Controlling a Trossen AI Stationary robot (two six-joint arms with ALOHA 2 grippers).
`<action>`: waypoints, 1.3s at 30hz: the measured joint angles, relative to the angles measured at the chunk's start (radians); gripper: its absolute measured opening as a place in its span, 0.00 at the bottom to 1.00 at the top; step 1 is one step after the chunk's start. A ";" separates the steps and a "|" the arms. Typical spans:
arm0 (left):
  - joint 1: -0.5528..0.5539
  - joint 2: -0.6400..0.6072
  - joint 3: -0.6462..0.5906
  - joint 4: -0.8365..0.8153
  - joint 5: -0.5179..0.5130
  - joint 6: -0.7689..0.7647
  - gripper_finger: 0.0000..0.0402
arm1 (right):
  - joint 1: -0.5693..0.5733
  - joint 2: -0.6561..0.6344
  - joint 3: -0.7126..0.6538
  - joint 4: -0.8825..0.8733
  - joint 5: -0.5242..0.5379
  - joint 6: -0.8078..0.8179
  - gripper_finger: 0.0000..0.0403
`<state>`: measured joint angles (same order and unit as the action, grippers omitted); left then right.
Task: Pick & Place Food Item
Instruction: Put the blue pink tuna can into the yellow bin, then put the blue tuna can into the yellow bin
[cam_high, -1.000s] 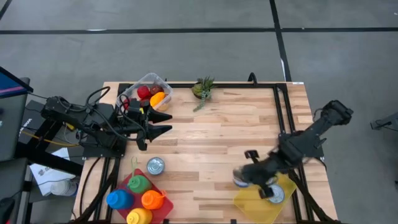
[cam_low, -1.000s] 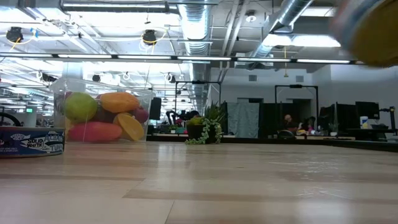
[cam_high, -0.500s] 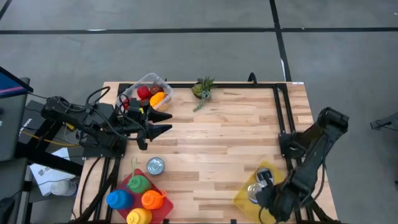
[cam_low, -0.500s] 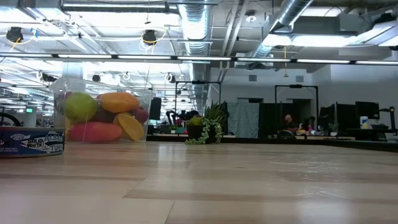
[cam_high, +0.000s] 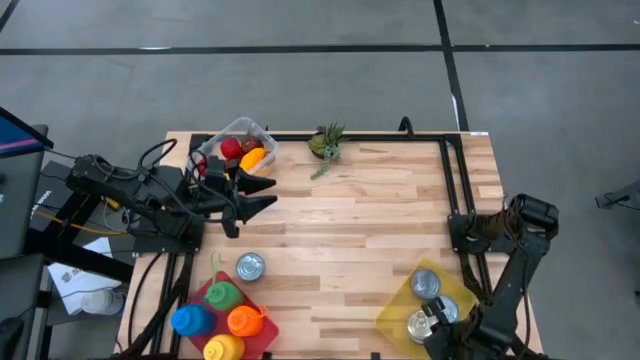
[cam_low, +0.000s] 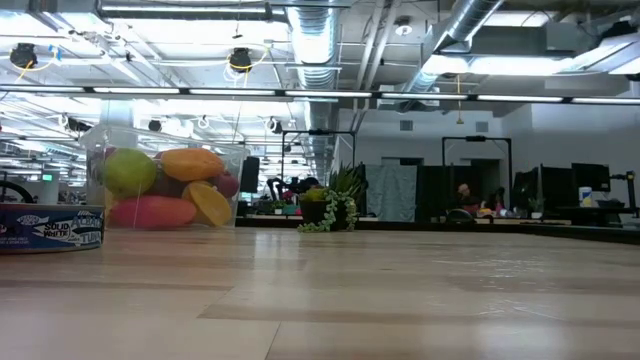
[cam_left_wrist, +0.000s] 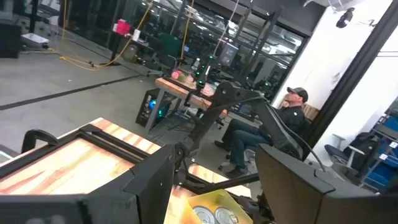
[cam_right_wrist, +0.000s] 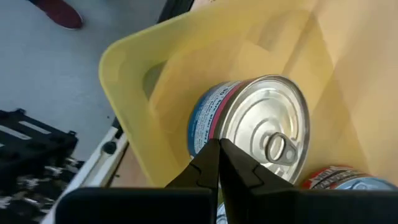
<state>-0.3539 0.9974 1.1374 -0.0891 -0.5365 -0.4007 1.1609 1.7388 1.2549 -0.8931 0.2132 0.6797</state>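
A yellow bin (cam_high: 400, 318) sits at the table's near right corner with three tin cans in it. One can (cam_high: 427, 283) stands at the bin's far side and another beside it; the third, blue-labelled can (cam_right_wrist: 255, 124) is under my right gripper (cam_right_wrist: 219, 154), which points steeply down into the bin and is shut on it. A fourth can (cam_high: 249, 266) stands on the table at the near left. My left gripper (cam_high: 268, 196) is open and level above the table beside a clear tub of fruit (cam_high: 238, 150), touching nothing. My right gripper pinches the blue-labelled can at the rim of its lid (cam_right_wrist: 214, 142), only at the tips of its two fingers. The fingers come from above, slanting down. The can is inside the yellow bin, lid up; whether its base rests on the bin floor cannot be told.
A red tray (cam_high: 262, 340) with several coloured bottles lies at the near left corner. A small potted plant (cam_high: 326, 143) stands at the far edge. A black frame rail (cam_high: 452, 190) runs along the table's right side. A seated person (cam_left_wrist: 292, 112) shows in the room beyond.
My right gripper has swung toward the table's near right corner and gone down, staying shut and carrying the can from above the tabletop beside the bin into the bin. The can has left the low view.
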 joint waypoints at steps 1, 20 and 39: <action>0.000 0.000 0.000 0.000 -0.004 0.000 0.54 | 0.006 0.001 0.000 0.003 0.006 -0.007 0.00; 0.003 0.000 0.000 -0.006 -0.025 -0.062 0.54 | 0.028 0.001 0.000 0.063 -0.035 -0.084 0.30; 0.035 0.321 0.000 -1.160 0.364 -1.044 0.00 | 0.026 -0.117 0.000 -0.084 0.106 0.185 0.33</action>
<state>-0.3184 1.3179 1.1378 -1.2489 -0.1726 -1.4450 1.1873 1.6216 1.2553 -0.9768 0.3193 0.8646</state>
